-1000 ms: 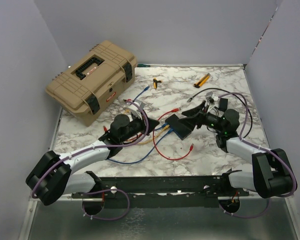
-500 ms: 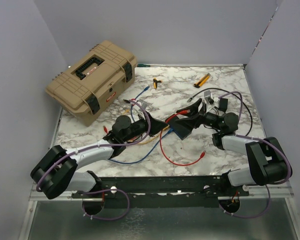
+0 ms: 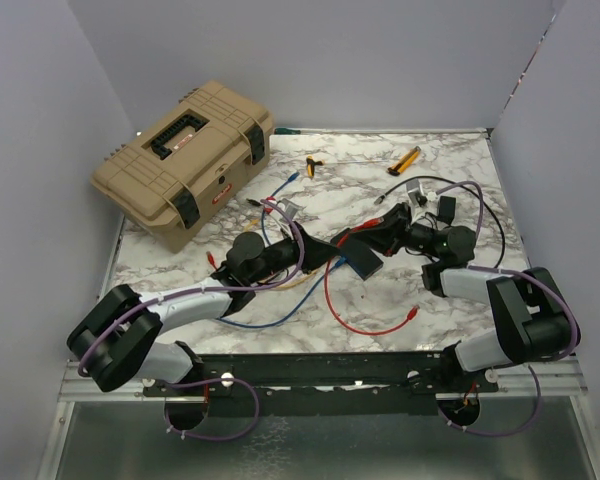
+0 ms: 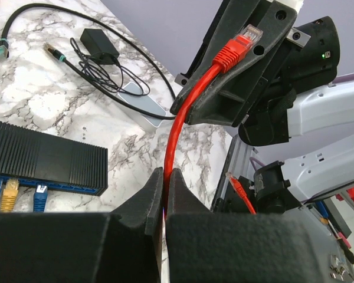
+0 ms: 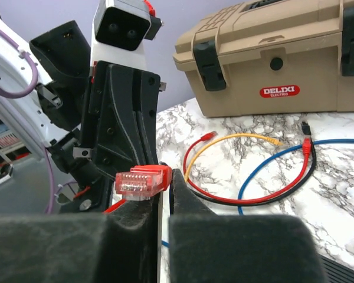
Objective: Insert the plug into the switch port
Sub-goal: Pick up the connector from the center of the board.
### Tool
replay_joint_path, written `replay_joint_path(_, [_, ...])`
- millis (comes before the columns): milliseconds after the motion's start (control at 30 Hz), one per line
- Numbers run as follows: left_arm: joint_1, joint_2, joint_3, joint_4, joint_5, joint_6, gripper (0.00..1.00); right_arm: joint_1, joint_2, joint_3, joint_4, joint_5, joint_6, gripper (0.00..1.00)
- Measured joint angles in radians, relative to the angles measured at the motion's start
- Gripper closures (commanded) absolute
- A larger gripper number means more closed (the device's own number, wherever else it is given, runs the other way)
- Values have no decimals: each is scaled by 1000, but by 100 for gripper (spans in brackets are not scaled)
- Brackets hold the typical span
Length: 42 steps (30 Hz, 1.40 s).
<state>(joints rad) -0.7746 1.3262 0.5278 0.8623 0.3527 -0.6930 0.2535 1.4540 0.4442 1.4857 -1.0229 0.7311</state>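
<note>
Left wrist view: left claw (image 4: 164, 180) pinches red cable (image 4: 176, 135), right claw (image 4: 252, 36) is shut beside plug (image 4: 241, 44); switch port hidden.

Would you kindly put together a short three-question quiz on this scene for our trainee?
1. True or false: the right gripper is shut on the red plug.
2. What does the left gripper pinch? A) a yellow cable B) the red cable C) a screwdriver
3. Fill in: the red label on the tan toolbox reads ____.

Key: 1 false; 2 B; 3 DELIXI.
</note>
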Motion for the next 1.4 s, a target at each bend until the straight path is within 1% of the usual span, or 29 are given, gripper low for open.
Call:
replay_joint_path(33, [0, 5, 0, 3, 0, -2, 100, 2, 0, 0, 4, 0, 6, 99])
replay_joint_path(67, [0, 10, 0, 6, 0, -3, 97, 2, 0, 0, 5, -1, 7, 99])
replay_joint_path(133, [0, 17, 1, 13, 2, -5, 80, 2, 0, 0, 2, -1, 6, 99])
replay_joint_path(167, [0, 20, 2, 18, 2, -6, 73, 2, -2, 0, -3, -1, 5, 99])
replay_joint_path(200, [0, 21, 2, 19, 2, -6, 68, 2, -5, 0, -9, 0, 2, 99])
replay_joint_path(233, [0, 22, 2, 19, 2, -6, 66, 2, -11, 0, -24, 4, -5, 99])
replay_joint_path(333, [-5, 21, 2, 18, -1, 3, 65, 2, -55, 3, -120, 23, -53, 99])
replay_joint_path(367, [-6, 20, 2, 13, -3, 10, 63, 2, -73, 6, -161, 33, -71, 99])
replay_joint_path(433, [-8, 14, 2, -3, -13, 28, 49, 2, -109, 13, -243, 58, -109, 99])
replay_joint_path(467, [-10, 10, 2, -18, -24, 39, 44, 2, -125, 15, -282, 70, -128, 99])
replay_joint_path(500, [-13, 2, 2, -38, -37, 54, 41, 2, -139, 18, -321, 84, -146, 99])
replay_joint_path(600, [-33, -30, 2, -98, -93, 100, 40, 2, -159, 32, -432, 123, -183, 99])
replay_joint_path(733, [-83, -76, 2, -201, -225, 198, 38, 2, -172, 42, -571, 179, -216, 99])
replay_joint_path(900, [-213, -99, 7, -314, -419, 370, 38, 2, -171, 46, -715, 249, -247, 99])
replay_joint_path(1067, [-353, -80, 38, -383, -519, 531, 38, 2, -138, 55, -781, 282, -251, 99])
replay_joint_path(1233, [-445, -45, 76, -399, -526, 658, 37, 2, -96, 62, -816, 305, -249, 99])
replay_joint_path(1400, [-527, 37, 141, -423, -475, 758, 36, 2, -69, 64, -839, 316, -245, 99])
